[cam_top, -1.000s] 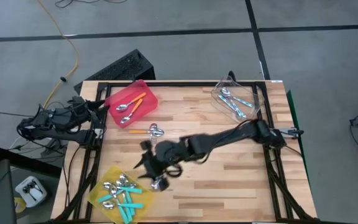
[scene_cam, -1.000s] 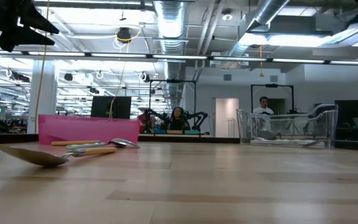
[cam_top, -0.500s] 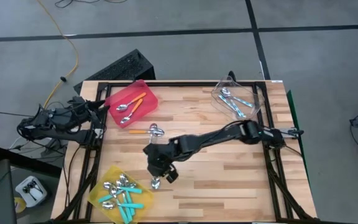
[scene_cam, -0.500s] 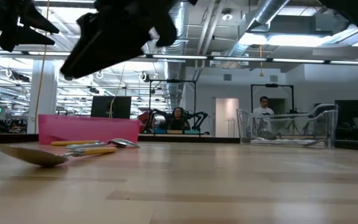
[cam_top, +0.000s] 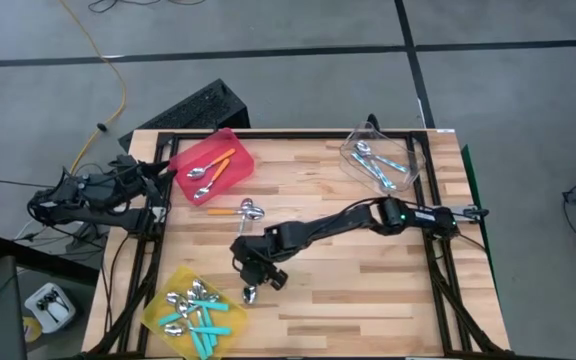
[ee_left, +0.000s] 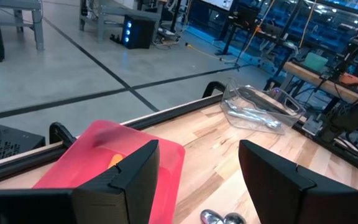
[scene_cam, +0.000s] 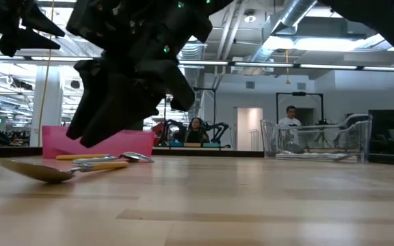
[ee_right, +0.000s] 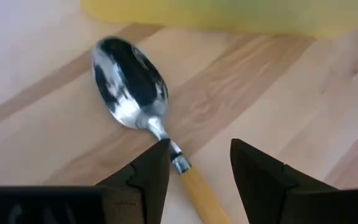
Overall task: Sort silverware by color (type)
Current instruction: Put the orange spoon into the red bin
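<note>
A spoon with a shiny bowl [ee_right: 129, 81] and an orange handle [ee_right: 199, 194] lies flat on the wood table, just beside the yellow bin [ee_right: 229, 15]. My right gripper [ee_right: 194, 174] hovers open above it, one finger on each side of the handle's neck, touching nothing. In the low view, my right gripper [scene_cam: 94, 133] stands clear above this spoon [scene_cam: 40, 171]. In the high view, the spoon's bowl [cam_top: 250, 295] shows past my right gripper [cam_top: 258, 278]. My left gripper [ee_left: 197, 186] waits open over the table's left edge.
A second orange-handled spoon [cam_top: 240, 210] lies on the table near the red bin [cam_top: 211, 165], which holds orange spoons. The yellow bin [cam_top: 193, 310] at the near left holds teal spoons. The clear bin [cam_top: 383, 160] at the far right holds light blue ones.
My right gripper has come down toward the spoon beside the yellow bin, tipping further downward and rolling as it went. In the low view it has dropped into the picture from above. The spoon has stayed where it was.
</note>
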Motion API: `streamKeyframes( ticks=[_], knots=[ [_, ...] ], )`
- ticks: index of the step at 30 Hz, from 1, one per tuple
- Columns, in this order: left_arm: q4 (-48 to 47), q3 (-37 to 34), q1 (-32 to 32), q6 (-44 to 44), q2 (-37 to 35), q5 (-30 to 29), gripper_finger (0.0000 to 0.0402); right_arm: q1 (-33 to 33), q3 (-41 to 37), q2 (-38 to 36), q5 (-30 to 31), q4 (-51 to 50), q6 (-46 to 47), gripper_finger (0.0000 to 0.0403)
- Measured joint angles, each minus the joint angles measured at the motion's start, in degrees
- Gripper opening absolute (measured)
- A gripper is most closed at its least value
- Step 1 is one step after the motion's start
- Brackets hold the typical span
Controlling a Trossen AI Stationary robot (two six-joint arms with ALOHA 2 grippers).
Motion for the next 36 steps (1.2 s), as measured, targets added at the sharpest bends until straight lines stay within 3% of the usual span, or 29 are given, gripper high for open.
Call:
streamKeyframes(
  ticks=[16, 36],
  knots=[
    [0.0, 0.0, 0.0, 0.0, 0.0, 0.0, 0.0205, -2.9, 0.0, 0.1, -9.8, -0.1, -2.8, 0.0191],
    [-0.1, 0.0, 0.0, 0.0, 0.0, 0.0, 0.0205, -3.2, -0.1, 4.0, -12.4, 2.1, -2.1, 0.0191]
  ],
)
